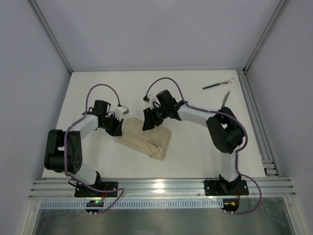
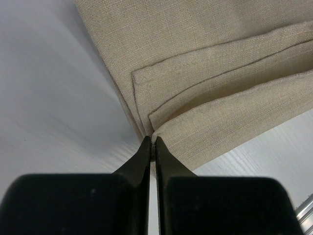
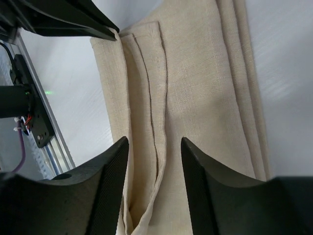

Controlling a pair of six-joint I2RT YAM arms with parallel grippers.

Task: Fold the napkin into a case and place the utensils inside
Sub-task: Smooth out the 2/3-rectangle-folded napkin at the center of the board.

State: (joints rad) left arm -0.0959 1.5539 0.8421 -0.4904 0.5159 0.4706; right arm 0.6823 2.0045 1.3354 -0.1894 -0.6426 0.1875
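Although the napkin (image 1: 146, 139) already lay folded into a narrow, layered oblong near the front centre of the table (image 1: 195, 152), nothing had been tucked inside. The fork (image 1: 216, 85) and knife (image 1: 225, 99) lay well apart from it at the far right. The left gripper (image 2: 152, 142) was pinched shut on the napkin's corner. The right gripper (image 3: 154, 142) hovered over its stepped hems with jaws spread, empty.

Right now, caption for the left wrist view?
Left gripper pinches a corner of the folded napkin.
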